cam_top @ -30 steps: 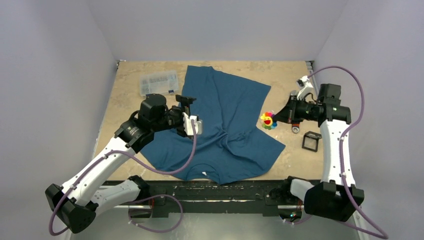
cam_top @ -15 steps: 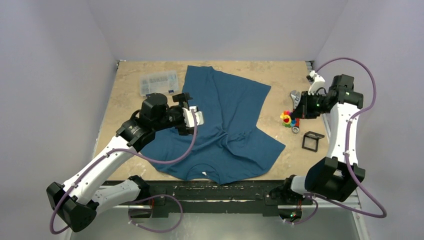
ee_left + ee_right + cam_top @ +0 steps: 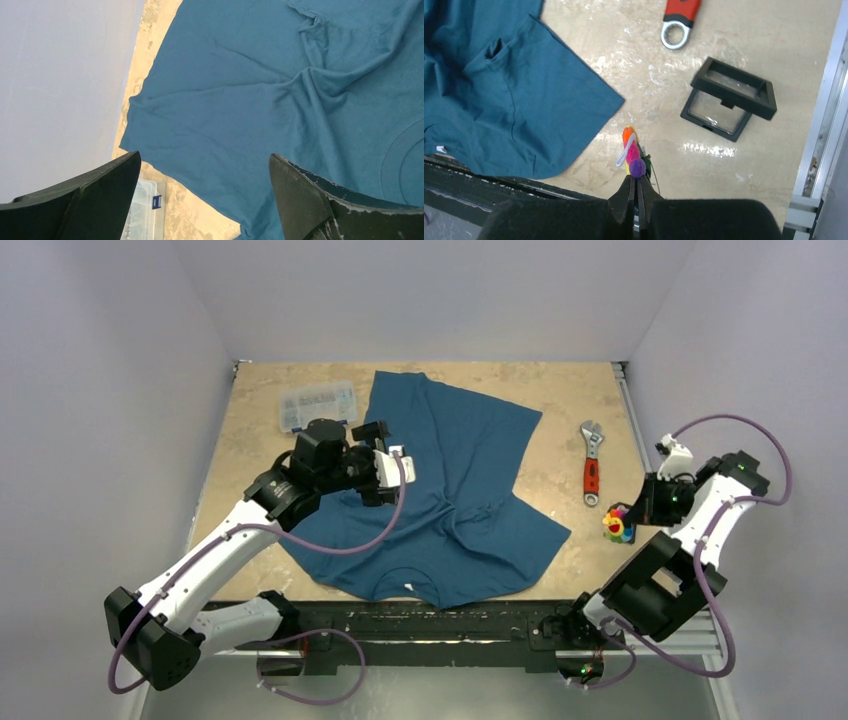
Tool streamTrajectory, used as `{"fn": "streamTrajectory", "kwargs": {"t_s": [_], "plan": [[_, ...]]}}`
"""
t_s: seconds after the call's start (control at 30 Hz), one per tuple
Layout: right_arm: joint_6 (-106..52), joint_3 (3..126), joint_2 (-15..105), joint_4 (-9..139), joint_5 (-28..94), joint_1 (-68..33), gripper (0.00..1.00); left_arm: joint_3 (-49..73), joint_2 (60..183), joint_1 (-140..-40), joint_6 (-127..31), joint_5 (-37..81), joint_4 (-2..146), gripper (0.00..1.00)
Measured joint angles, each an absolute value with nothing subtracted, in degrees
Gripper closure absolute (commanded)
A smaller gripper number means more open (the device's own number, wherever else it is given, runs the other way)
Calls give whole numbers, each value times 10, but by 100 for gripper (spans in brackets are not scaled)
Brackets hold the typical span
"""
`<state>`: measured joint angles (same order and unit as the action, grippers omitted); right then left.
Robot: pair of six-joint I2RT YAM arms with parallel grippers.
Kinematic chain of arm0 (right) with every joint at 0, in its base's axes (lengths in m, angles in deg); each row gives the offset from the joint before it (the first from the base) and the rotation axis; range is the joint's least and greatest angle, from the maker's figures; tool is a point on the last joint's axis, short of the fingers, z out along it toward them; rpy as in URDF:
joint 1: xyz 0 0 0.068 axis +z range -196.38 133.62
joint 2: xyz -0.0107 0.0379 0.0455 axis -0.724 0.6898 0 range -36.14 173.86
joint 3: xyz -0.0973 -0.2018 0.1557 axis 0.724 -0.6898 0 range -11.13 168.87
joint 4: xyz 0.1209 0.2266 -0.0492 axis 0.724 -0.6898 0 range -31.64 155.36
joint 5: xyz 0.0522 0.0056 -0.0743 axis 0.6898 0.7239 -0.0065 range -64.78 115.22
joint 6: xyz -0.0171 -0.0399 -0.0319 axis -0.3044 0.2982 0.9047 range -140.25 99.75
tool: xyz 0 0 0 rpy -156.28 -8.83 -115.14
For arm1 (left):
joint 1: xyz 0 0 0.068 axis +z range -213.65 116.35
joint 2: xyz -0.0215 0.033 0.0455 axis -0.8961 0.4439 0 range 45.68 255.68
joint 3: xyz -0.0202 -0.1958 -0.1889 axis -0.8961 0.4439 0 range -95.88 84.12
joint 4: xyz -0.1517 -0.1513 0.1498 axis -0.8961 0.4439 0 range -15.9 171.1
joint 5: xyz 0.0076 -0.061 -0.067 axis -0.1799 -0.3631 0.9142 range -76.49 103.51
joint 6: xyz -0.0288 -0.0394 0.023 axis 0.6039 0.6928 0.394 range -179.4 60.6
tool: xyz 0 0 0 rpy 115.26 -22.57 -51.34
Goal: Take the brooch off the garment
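The dark teal T-shirt (image 3: 455, 480) lies rumpled across the middle of the table; it also shows in the left wrist view (image 3: 260, 100) and the right wrist view (image 3: 499, 90). My right gripper (image 3: 628, 520) is shut on the rainbow flower brooch (image 3: 617, 524), held edge-on above the bare table at the right, clear of the shirt. In the right wrist view the brooch (image 3: 634, 155) sticks out from my pinched gripper (image 3: 637, 181). My left gripper (image 3: 385, 465) is open and empty above the shirt's left part, jaws wide in the left wrist view (image 3: 205, 170).
A red-handled wrench (image 3: 591, 464) lies at the right rear, also in the right wrist view (image 3: 679, 15). A black square frame box (image 3: 729, 97) sits right of the shirt. A clear plastic case (image 3: 318, 406) lies at the rear left. The table's metal edge (image 3: 824, 120) runs along the right.
My right gripper has carried the brooch from beside the shirt's right edge rightward and toward the near right side. My left gripper has barely moved over the shirt.
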<state>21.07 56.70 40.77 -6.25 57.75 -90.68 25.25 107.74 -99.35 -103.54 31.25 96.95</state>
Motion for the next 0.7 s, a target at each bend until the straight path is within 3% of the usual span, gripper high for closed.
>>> {"fn": "streamTrajectory", "kwargs": {"t_s": [0.7], "plan": [[327, 488, 471, 6, 656, -1052, 100, 199, 1125, -994, -1050, 315, 991, 0]]}}
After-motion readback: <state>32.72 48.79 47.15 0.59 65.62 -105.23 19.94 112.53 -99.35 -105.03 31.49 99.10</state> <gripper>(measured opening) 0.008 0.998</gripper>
